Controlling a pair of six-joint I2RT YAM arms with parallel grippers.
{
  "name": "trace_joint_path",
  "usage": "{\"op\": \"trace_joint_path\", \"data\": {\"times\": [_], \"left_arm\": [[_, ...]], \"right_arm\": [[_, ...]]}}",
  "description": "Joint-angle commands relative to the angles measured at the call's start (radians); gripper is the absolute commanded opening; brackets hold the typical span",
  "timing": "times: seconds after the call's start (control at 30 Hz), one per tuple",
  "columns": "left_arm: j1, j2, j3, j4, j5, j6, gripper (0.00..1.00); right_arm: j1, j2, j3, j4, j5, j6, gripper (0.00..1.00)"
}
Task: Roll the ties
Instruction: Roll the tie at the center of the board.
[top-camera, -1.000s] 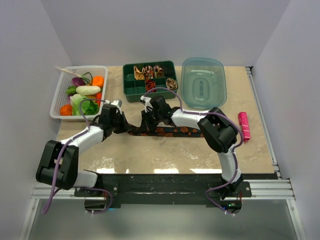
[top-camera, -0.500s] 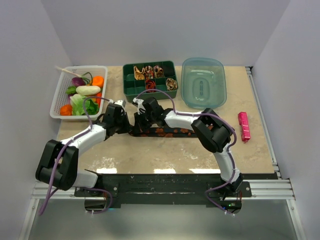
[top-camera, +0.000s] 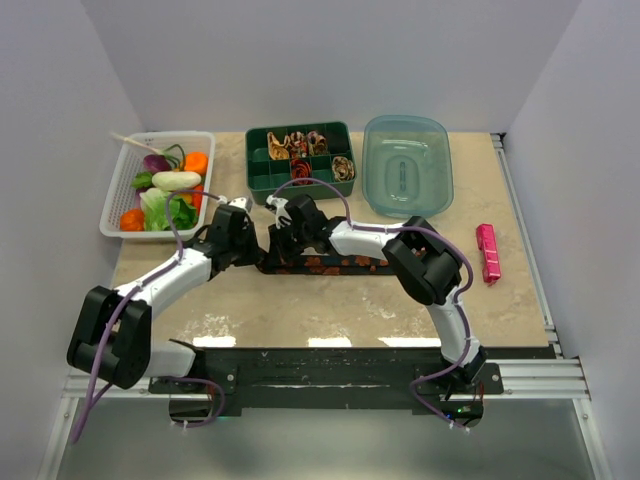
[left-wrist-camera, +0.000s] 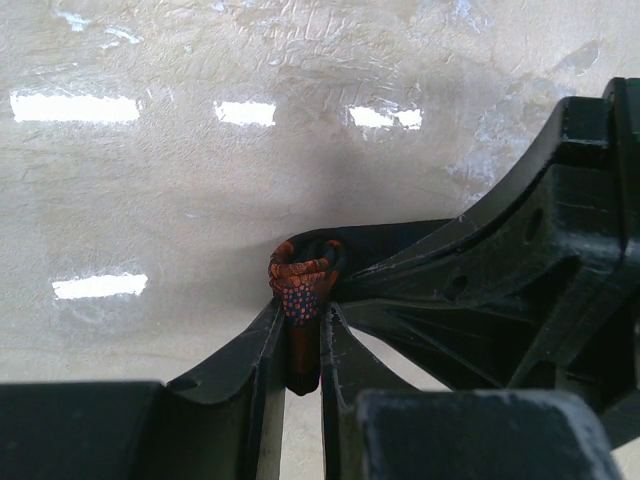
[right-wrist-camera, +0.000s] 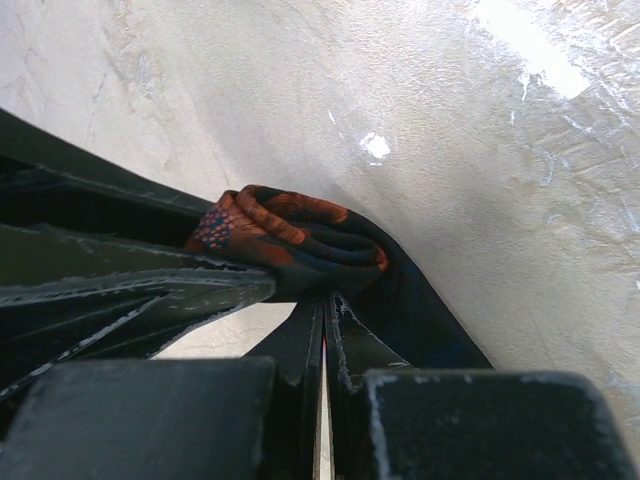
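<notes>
My overhead camera sits high behind the near edge of the bench (top-camera: 300, 310), looking down and forward over all of it from a distance. Each wrist camera peers along its own hand, very close to the bench top. The left hand (left-wrist-camera: 303, 318) view and the right hand (right-wrist-camera: 323, 315) view both frame the coiled end of the spotted tie (left-wrist-camera: 300, 272), which the overhead shows small, mid-bench.

vegetable basket (top-camera: 112, 192), pink bar (top-camera: 487, 253)

The tie (left-wrist-camera: 300, 283) is matt woven cloth; the table (left-wrist-camera: 200, 180) looks glossy, smooth and stone-like
</notes>
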Motion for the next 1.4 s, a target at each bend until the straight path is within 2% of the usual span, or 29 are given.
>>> {"op": "trace_joint_path", "data": {"times": [0.0, 0.7, 0.9, 1.37], "left_arm": [[-0.016, -0.040, 0.056, -0.006, -0.027, 0.010, 0.00], [-0.153, 0.046, 0.162, -0.064, -0.136, -0.012, 0.00], [-0.160, 0.054, 0.158, -0.073, -0.150, -0.012, 0.00], [-0.160, 0.075, 0.204, -0.234, -0.340, 0.010, 0.00]], "right_arm": [[-0.002, -0.030, 0.028, 0.001, 0.022, -0.001, 0.00], [0.014, 0.016, 0.031, 0.054, -0.022, 0.047, 0.00], [0.012, 0.012, 0.022, 0.060, -0.025, 0.051, 0.00], [-0.052, -0.099, -0.018, 0.049, -0.038, 0.047, 0.00]]}}
